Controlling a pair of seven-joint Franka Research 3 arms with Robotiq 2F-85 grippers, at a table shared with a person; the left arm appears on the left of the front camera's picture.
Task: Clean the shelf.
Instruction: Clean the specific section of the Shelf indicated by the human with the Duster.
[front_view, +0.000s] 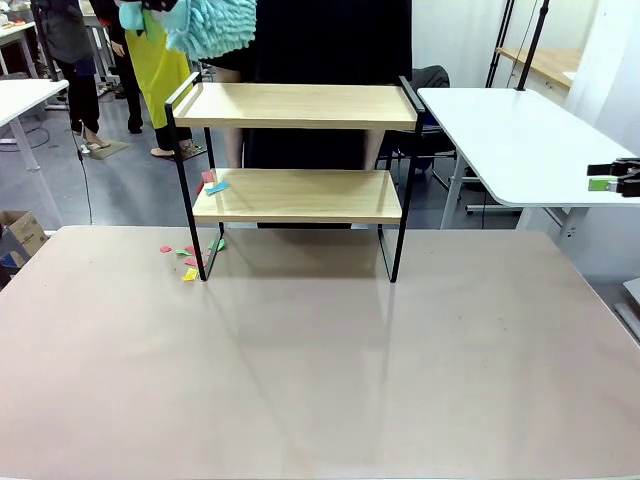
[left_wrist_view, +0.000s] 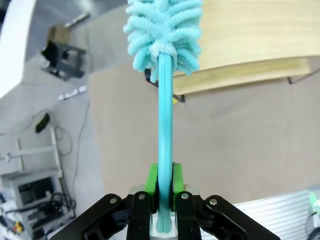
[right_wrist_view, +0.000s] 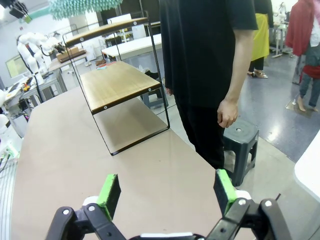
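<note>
My left claw (left_wrist_view: 165, 182) clamped shut on handle of teal duster with fluffy chenille head (left_wrist_view: 164, 30), arm high, pointing down. Two-tier light-wood shelf in black metal frame (left_wrist_view: 250, 40) just beyond head. I'd sweep flat along boards, pushing coloured paper scraps (front_view: 215, 186) off. My right claw (right_wrist_view: 167, 192) wide open, empty, low, shelf well ahead.
</note>
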